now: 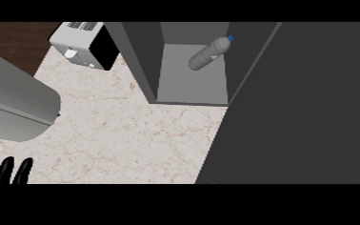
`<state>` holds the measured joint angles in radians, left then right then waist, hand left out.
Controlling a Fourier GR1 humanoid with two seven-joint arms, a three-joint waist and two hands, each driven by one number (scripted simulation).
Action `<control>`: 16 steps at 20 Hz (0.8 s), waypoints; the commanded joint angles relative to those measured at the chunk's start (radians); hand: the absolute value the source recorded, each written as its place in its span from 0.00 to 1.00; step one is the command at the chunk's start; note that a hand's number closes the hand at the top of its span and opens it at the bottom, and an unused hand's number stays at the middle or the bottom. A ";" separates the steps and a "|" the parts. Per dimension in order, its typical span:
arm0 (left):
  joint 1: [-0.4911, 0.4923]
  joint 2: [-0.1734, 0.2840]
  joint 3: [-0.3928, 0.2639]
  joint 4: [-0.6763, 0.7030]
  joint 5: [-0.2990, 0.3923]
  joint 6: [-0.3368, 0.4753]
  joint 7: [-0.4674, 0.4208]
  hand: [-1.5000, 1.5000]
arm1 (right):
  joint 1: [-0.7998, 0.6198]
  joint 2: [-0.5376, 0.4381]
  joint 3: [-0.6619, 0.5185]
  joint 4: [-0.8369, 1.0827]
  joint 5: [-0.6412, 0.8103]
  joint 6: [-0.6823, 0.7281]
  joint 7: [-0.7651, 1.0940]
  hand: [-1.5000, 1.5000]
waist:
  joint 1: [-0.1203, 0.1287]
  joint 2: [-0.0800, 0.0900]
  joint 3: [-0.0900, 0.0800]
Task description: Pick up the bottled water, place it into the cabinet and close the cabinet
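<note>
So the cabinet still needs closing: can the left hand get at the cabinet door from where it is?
Probably not directly. The left hand shows only as fingertips at the lower left edge, while the open cabinet door stands far right across the marble counter. Nothing blocks the counter between them; it just looks far.

A pale marble-patterned counter (134, 138) with thin reddish veins fills the middle of the view. At the upper left, beyond its edge, a strip of dark brown wood (21, 40) shows — whether floor or wall cannot be told. A white toaster (83, 45) with a black side stands at the counter's back corner, slots on top. A broad dark grey panel (295, 114) covers the right side — flat, unmarked, evenly lit. The light is soft, with no hard shadows.
</note>
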<state>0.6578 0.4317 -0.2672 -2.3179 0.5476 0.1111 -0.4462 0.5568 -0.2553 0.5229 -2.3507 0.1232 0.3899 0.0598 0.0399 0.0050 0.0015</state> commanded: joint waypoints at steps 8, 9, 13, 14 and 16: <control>0.103 0.046 0.161 0.020 0.140 -0.174 -0.069 0.00 | -0.152 0.223 0.185 0.037 -0.091 -0.044 0.191 1.00 | 0.021 -0.004 -0.006; 0.133 0.061 0.157 -0.024 0.143 -0.180 -0.052 0.00 | -0.204 0.247 0.146 0.067 -0.121 -0.053 0.202 1.00 | 0.038 -0.002 -0.004; 0.172 0.067 0.220 -0.008 0.190 -0.235 -0.074 0.00 | -0.325 0.250 0.170 0.135 -0.144 -0.155 0.254 1.00 | 0.027 -0.004 -0.004; 0.183 0.085 0.240 0.010 0.221 -0.283 -0.077 0.00 | -0.407 0.251 0.167 0.146 -0.147 -0.205 0.294 1.00 | 0.033 -0.003 -0.005; 0.246 0.093 0.303 -0.031 0.263 -0.312 -0.083 0.00 | -0.512 0.253 0.140 0.245 -0.184 -0.295 0.274 1.00 | 0.034 -0.003 -0.003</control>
<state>0.8306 0.5086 -0.0347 -2.3015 0.7234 -0.1403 -0.5213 0.1960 -0.0417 0.6045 -2.2028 -0.0110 0.2146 0.3149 0.0726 0.0049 -0.0016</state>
